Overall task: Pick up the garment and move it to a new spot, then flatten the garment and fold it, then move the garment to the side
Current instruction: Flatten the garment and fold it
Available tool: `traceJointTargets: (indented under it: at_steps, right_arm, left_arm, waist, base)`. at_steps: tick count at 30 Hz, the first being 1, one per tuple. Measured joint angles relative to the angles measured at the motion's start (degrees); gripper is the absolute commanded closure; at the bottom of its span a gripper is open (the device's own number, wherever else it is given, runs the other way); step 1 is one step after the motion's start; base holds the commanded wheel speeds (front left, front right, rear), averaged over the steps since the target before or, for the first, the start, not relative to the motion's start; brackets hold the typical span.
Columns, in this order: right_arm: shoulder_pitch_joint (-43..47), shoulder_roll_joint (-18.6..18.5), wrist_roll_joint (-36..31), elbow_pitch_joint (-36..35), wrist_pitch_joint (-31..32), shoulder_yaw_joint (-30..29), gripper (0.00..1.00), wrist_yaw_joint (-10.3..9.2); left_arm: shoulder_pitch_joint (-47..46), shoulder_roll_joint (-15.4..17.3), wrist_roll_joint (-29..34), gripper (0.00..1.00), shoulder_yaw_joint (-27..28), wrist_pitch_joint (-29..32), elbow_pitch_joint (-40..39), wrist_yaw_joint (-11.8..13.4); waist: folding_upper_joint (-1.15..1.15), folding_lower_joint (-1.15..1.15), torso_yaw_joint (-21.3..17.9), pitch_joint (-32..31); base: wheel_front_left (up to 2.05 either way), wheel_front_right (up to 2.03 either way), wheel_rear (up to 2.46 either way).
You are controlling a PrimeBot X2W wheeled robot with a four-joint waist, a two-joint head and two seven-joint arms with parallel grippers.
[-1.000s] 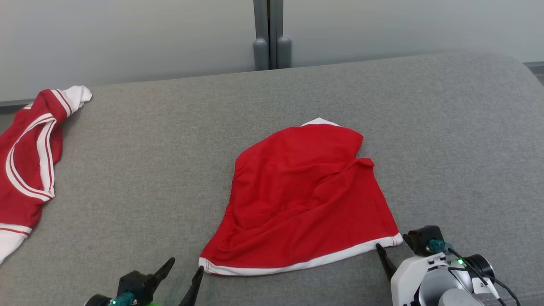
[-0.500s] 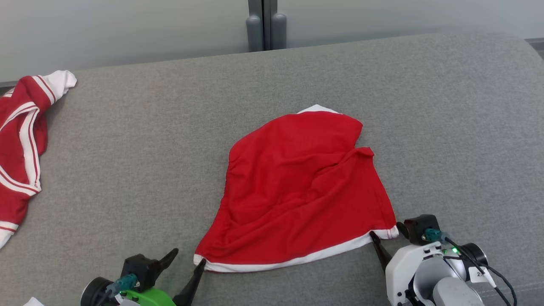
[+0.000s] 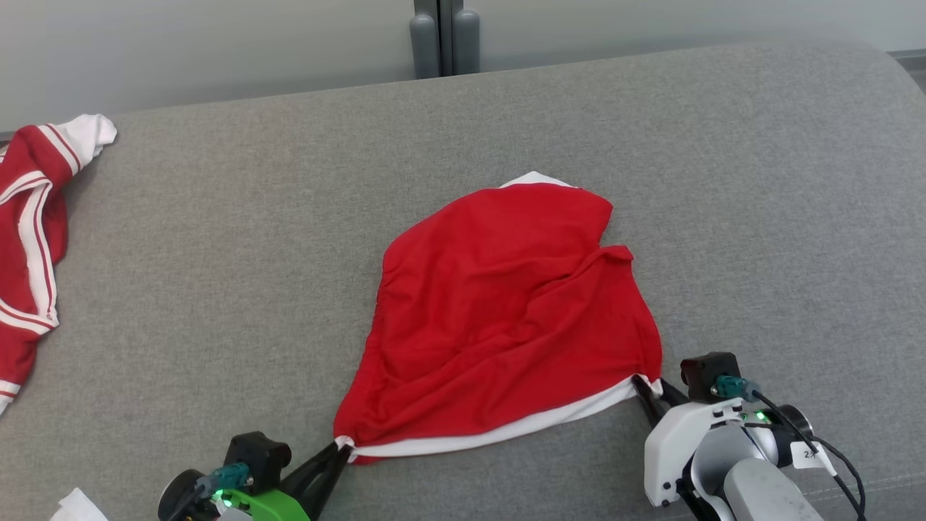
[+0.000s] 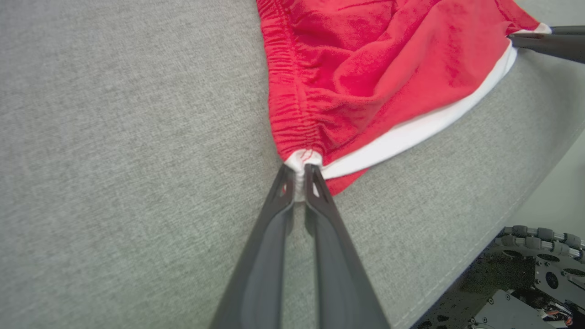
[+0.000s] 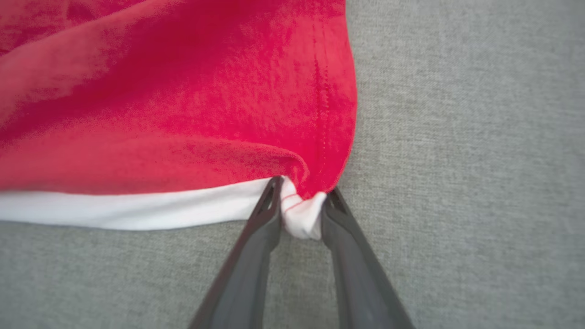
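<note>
The red garment (image 3: 506, 318) is seen spread mid-way across the grey cushion (image 3: 217, 289), its near-left hem corner pinched tight in the left gripper (image 3: 340, 449), its near-right white corner clamped by the right gripper (image 3: 647, 387).

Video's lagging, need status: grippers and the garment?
Left gripper shut on garment, left hem corner. Right gripper shut on right corner. Garment down on cushion. Second garment far left, apart.
</note>
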Motion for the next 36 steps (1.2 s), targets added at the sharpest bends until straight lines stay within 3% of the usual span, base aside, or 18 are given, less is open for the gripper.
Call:
traceJointTargets:
  at_steps: [4, 8, 13, 16, 19, 23, 29, 32, 36]
  right_arm:
    - [-0.2, 0.7, 3.7, 0.1, -1.6, -0.9, 1.00, 0.00]
    - [-0.2, 1.2, 10.2, -5.1, -2.7, -2.9, 1.00, -0.01]
    - [1.2, 0.7, 18.7, -18.6, 0.5, -4.8, 1.00, -0.01]
    - [2.0, -1.2, 22.6, -30.3, 4.5, -7.2, 1.00, -0.03]
    - [1.9, -1.6, 25.3, -40.9, 8.5, -10.5, 1.00, -0.03]
    - [-1.9, -1.4, 26.7, -49.4, 14.8, -15.5, 1.00, -0.04]
    - [-15.5, -0.7, 23.3, -50.2, 22.2, -19.5, 1.00, -0.07]
    - [-24.0, 0.0, 19.8, -45.8, 24.0, -19.9, 1.00, -0.07]
    - [-38.2, 1.2, 15.3, -35.6, 23.5, -19.4, 1.00, -0.07]
  left_arm:
    - [-0.7, 0.9, -3.0, 1.00, -2.8, -0.1, -1.1, 0.0]
    - [-0.9, 2.3, -8.6, 1.00, -2.8, -1.4, -7.1, 0.0]
    - [-0.8, 4.8, -17.2, 1.00, 0.6, -1.8, -21.4, 0.0]
    - [-0.9, 6.7, -20.7, 1.00, 3.5, -1.4, -31.9, 0.2]
    - [-2.3, 7.5, -22.4, 1.00, 6.4, -1.1, -40.5, 1.5]
    - [-7.1, 8.0, -23.1, 1.00, 9.1, 0.6, -47.9, 3.3]
    - [-19.0, 7.5, -24.8, 1.00, 11.5, 7.0, -47.1, 5.1]
    - [-26.7, 6.1, -26.8, 1.00, 12.1, 10.7, -42.0, 5.5]
    - [-40.5, 6.1, -23.2, 1.00, 13.7, 13.5, -31.2, 4.6]
  waist:
    - [0.00, 0.00, 0.2, -0.7]
    - [0.00, 0.00, 0.3, -1.8]
    - [0.00, 0.00, 0.4, -3.6]
    - [0.00, 0.00, 0.2, -4.6]
    - [0.00, 0.00, -0.5, -4.8]
    - [0.00, 0.00, -1.4, -4.2]
    - [0.00, 0.00, -2.2, -0.9]
    - [0.00, 0.00, -2.4, 1.8]
    - [0.00, 0.00, -2.6, 6.9]
  base:
    - [0.00, 0.00, 0.00]
    - [0.00, 0.00, 0.00]
    - [0.00, 0.00, 0.00]
    - [0.00, 0.00, 0.00]
    - [0.00, 0.00, 0.00]
    - [0.00, 0.00, 0.00]
    - [0.00, 0.00, 0.00]
    - [0.00, 0.00, 0.00]
    - [0.00, 0.00, 0.00]
